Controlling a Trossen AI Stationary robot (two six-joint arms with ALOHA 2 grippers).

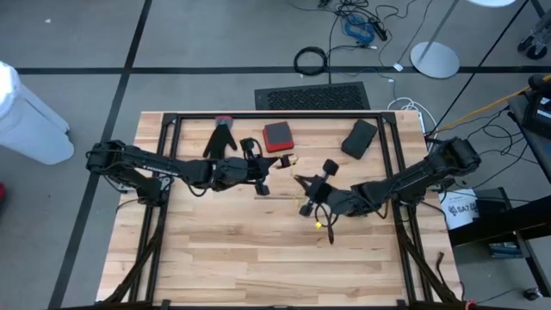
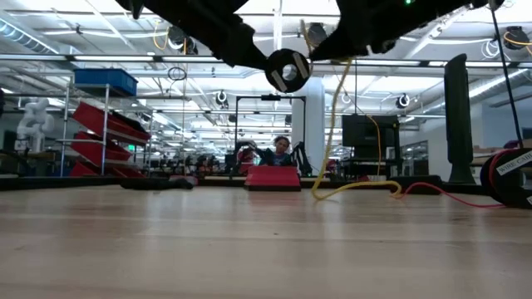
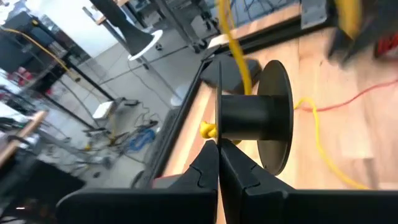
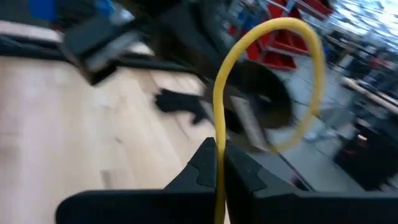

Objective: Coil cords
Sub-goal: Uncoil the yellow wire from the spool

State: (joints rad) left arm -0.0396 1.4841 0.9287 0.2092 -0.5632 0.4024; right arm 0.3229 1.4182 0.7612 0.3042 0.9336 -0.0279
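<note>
Here the right gripper (image 4: 217,163) pinches the yellow cord (image 4: 219,109) — apparently mid-air.

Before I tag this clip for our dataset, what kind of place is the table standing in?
Most likely a large robotics lab or workshop hall: behind the wooden table run red shelving racks with a blue bin, ceiling strip lights, and a person at a far bench.

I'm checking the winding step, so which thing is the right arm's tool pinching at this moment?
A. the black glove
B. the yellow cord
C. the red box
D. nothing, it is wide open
B: the right wrist view shows the right tool shut on the yellow cord, which arches up from between its fingers.
</note>
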